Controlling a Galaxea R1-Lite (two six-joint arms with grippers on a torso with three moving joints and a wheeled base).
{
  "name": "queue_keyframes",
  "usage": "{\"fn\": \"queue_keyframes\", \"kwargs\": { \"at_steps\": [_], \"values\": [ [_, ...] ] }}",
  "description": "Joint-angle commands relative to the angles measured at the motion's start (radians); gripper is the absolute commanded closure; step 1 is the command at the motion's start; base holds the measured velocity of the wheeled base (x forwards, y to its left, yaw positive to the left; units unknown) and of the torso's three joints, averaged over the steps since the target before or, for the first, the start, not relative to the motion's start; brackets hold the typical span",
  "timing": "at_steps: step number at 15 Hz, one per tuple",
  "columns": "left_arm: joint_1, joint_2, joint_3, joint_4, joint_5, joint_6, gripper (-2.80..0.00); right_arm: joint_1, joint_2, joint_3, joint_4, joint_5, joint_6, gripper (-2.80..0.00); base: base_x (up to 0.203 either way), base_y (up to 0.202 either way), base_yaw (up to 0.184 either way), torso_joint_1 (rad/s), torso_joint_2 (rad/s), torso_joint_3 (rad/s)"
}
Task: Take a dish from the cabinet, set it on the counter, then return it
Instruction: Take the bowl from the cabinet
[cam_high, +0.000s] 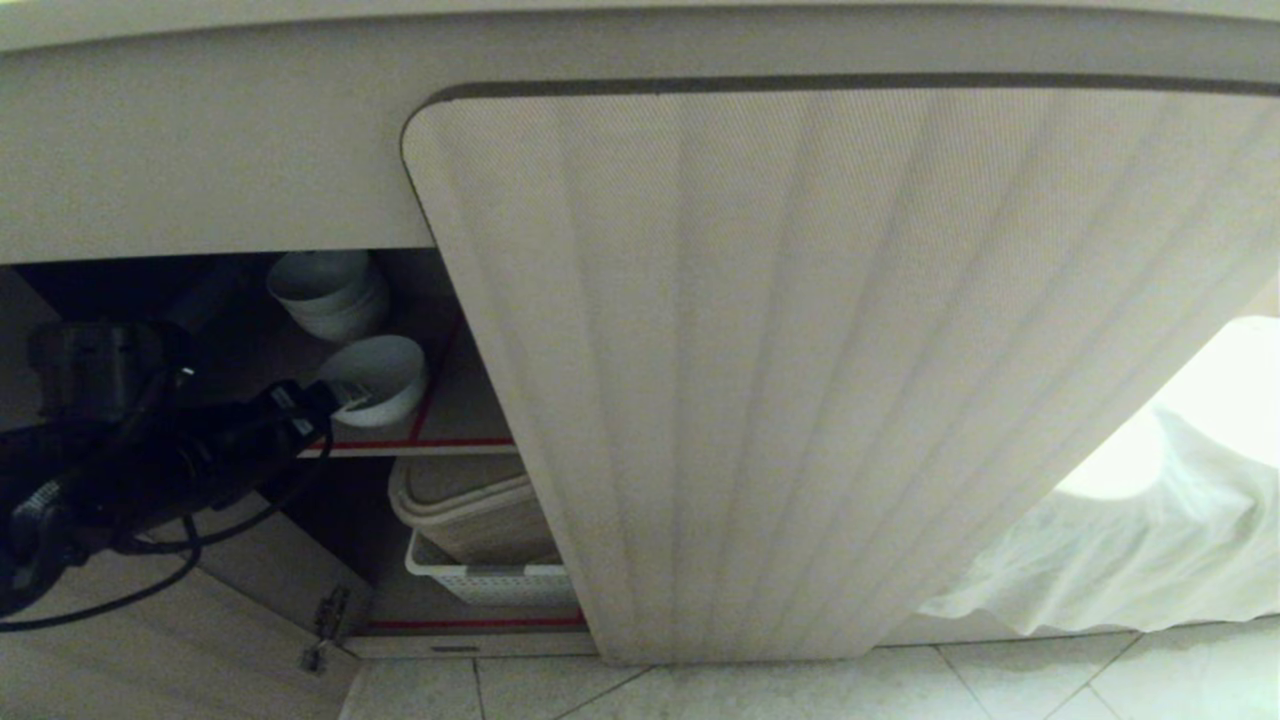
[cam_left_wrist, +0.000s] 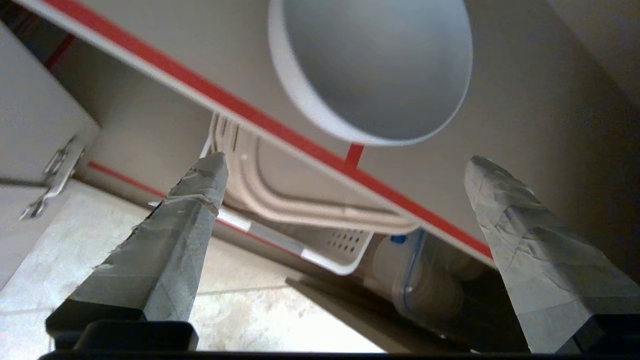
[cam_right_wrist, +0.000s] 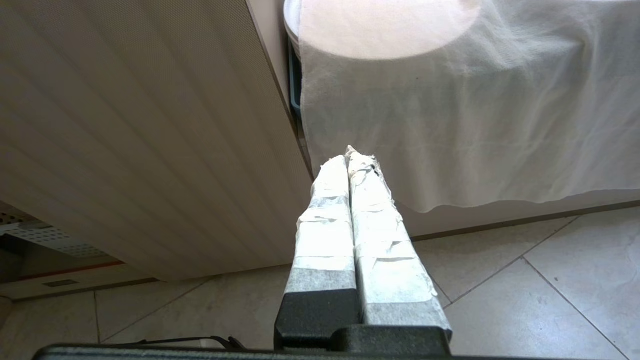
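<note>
Dish (cam_high: 375, 378) sits on the upper cabinet (cam_high: 800, 350) shelf (cam_left_wrist: 280, 125), just ahead of the left end effector (cam_left_wrist: 345, 170), which is released wide. Right end effector (cam_right_wrist: 350, 160) is clenched, empty. A pinch on the glossy rim could slip and tip the dish off the shelf edge.

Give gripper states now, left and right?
Left gripper: open, empty, just short of the small white glossy bowl on the cabinet shelf.
Right gripper: closed, empty, parked.
</note>
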Motion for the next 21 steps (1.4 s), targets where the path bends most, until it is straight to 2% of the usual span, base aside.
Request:
{"fn": "queue_keyframes", "kwargs": {
  "at_steps": [1,4,11,16,21],
  "values": [
    [-0.001,0.035,0.001,-0.036,0.001,-0.003,-2.80,0.000,0.001,0.000,0.000,0.000,0.001,0.00,0.000,0.000,0.000,0.000,0.00,0.000],
    [-0.001,0.058,0.000,-0.076,0.004,-0.003,-2.80,0.000,0.001,0.000,0.000,0.000,0.001,0.00,0.000,0.000,0.000,0.000,0.00,0.000],
    [0.001,0.105,-0.009,-0.081,0.022,-0.006,-2.80,0.000,0.001,0.000,0.000,0.000,0.001,0.00,0.000,0.000,0.000,0.000,0.00,0.000],
    [0.001,0.170,-0.009,-0.191,0.025,-0.006,-2.80,0.000,0.001,0.000,0.000,0.000,0.001,0.00,0.000,0.000,0.000,0.000,0.00,0.000],
    [0.001,0.204,-0.058,-0.191,0.024,-0.007,-2.80,0.000,0.001,0.000,0.000,0.000,0.001,0.00,0.000,0.000,0.000,0.000,0.00,0.000]
  ]
}}
